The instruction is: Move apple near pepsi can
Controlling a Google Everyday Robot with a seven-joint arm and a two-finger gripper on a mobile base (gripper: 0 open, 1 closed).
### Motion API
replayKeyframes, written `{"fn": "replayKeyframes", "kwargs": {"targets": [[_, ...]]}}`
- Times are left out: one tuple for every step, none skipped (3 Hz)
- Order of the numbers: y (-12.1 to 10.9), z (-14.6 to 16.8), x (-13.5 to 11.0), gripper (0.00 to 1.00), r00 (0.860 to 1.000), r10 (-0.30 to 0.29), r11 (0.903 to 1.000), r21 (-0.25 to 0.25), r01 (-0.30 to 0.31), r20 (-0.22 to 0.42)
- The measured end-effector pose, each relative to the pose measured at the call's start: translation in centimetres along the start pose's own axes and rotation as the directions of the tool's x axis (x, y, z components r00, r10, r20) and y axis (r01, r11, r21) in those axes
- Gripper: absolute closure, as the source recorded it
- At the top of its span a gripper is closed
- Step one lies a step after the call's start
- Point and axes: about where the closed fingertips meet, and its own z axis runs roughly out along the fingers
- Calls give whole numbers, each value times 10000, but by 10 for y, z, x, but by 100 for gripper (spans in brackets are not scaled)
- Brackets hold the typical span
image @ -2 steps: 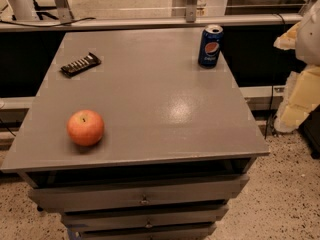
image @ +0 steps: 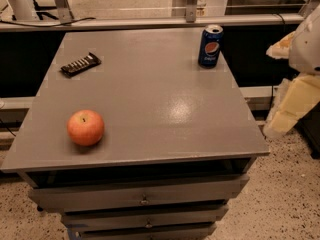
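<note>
The apple (image: 85,127), round and red-orange with a small stem dimple, sits on the grey table top (image: 150,94) near its front left corner. The pepsi can (image: 210,46), dark blue with the round logo and a silver top, stands upright near the far right corner. The two are far apart, across the table's diagonal. My gripper (image: 292,106), a cream-coloured part hanging from the white arm (image: 307,44), is off the table beyond its right edge, level with the table's middle. It holds nothing that I can see.
A flat dark snack bar (image: 80,64) lies at the far left of the table. Drawers (image: 142,196) are below the front edge. A rail (image: 150,23) runs behind the table. Speckled floor lies to the right.
</note>
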Motion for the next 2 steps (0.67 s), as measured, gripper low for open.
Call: {"fn": "replayKeyframes", "kwargs": {"targets": [[16, 39, -24, 0, 9807, 554, 9973, -574, -454, 1876], [29, 69, -62, 0, 9254, 909, 9931, -1027, -568, 3679]]}}
